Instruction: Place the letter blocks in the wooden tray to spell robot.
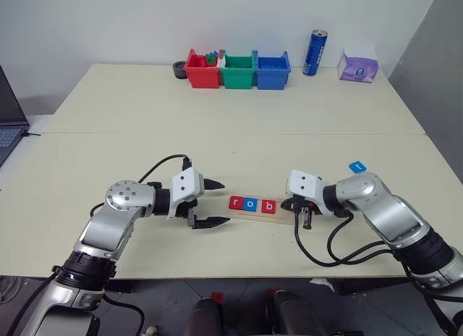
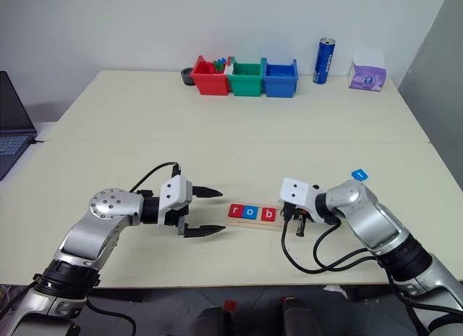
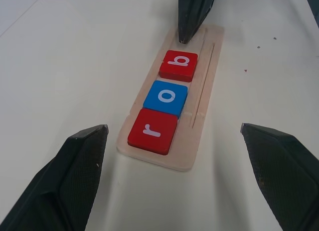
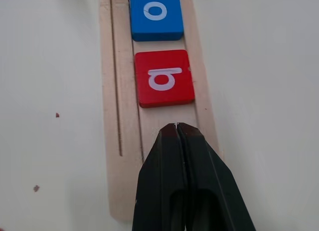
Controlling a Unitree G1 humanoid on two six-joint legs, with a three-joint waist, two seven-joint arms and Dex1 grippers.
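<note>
The long, pale wooden tray (image 1: 262, 210) lies near the front edge of the cream desk (image 1: 231, 119), between the two arms. Three flat square letter blocks sit in it side by side: a red "r" block (image 3: 152, 131), a blue "o" block (image 3: 165, 97) and a red "b" block (image 3: 178, 65), filling the tray's left part; the bare wood to the right of the "b" is unoccupied. The left end effector (image 1: 214, 203) hovers just beside the tray's left end, its two black fingers spread wide and empty. The right end effector (image 4: 176, 129) has its fingers pressed together, gripping nothing, the tips over the tray's bare right end just beside the "b". A further blue letter block (image 1: 357, 166) lies on the desk behind the right arm. Red, green and blue plastic bins (image 1: 239, 69), a blue can (image 1: 315, 52) and a purple tissue pack (image 1: 358, 66) stand along the far edge.
</note>
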